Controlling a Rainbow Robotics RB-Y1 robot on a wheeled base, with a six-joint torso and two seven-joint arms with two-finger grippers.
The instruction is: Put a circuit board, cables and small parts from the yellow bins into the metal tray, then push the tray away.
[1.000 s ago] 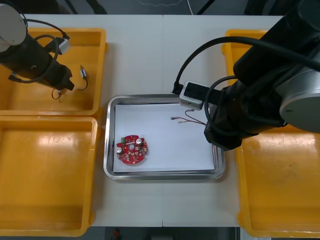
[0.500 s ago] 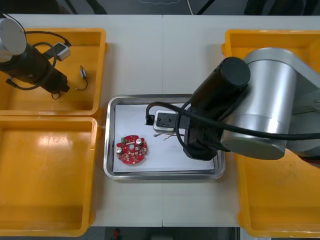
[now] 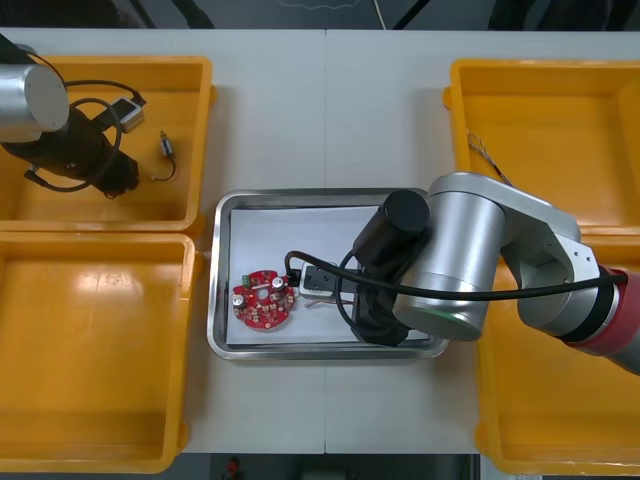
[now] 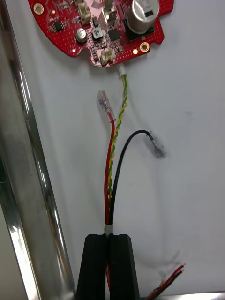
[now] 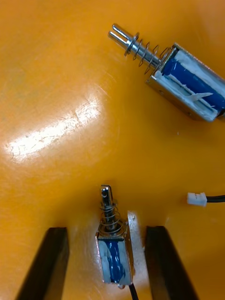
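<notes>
Cables [image 4: 111, 187] sat pinched in the closed right tool [image 4: 108, 238]; left tool [image 5: 107, 230] gaped around 1 small metal part [image 5: 113, 257].

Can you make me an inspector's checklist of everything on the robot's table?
Surface: light table with yellow bins at both sides.
Job's things: the metal tray, white inside, holds a red circuit board; two small metal parts lie in the far left bin.
Clutter: nothing seen.
Grippers: right gripper in the tray, shut on the red and yellow cable; left gripper in the far left bin, open, its fingers either side of one part, apart from it.
Cables: a black wire runs with the held cable, their ends near the board; a white plug on a black cable lies beside the parts.
Surroundings: dark floor beyond the table.
</notes>
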